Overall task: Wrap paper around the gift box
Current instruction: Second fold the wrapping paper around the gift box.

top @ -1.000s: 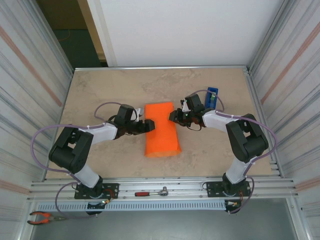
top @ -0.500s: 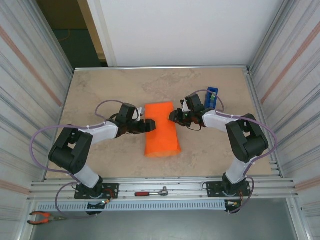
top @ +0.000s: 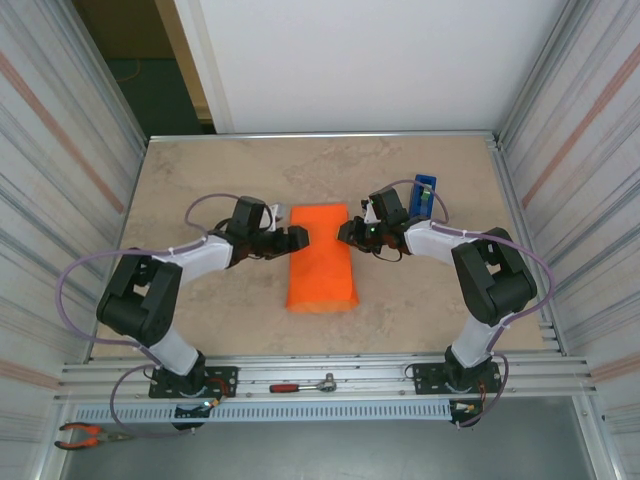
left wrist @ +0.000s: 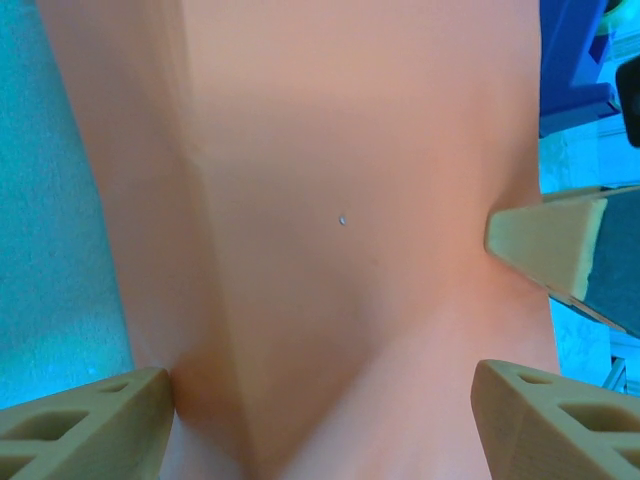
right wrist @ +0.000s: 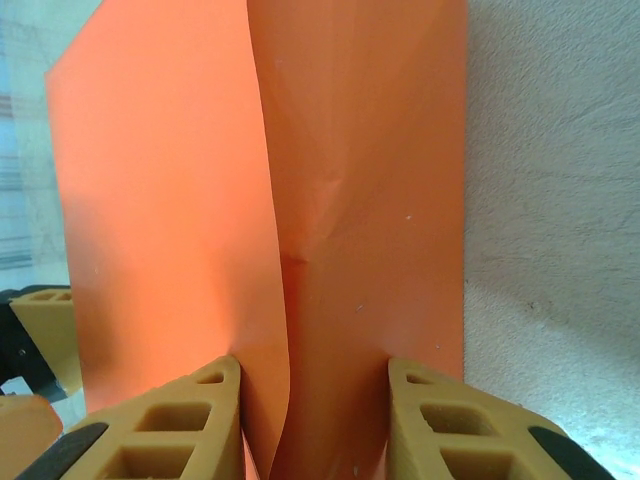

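Orange paper (top: 322, 260) was cleared by wide-open L end effector (top: 291, 241), drawn back; fold kept pinched by R end effector (top: 346, 232); wrap unfinished.

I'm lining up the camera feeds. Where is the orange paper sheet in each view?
Top external: the plain bright orange paper sheet lies at centre.
Left wrist: it covers the middle.
Right wrist: left and centre.
Shared landmark: the pale stone-look table beside it.

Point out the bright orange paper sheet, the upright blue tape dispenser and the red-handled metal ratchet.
bright orange paper sheet (top: 320, 265), top external view, centre of its top.
upright blue tape dispenser (top: 425, 195), top external view, its body.
red-handled metal ratchet (top: 284, 387), top external view, its red handle.
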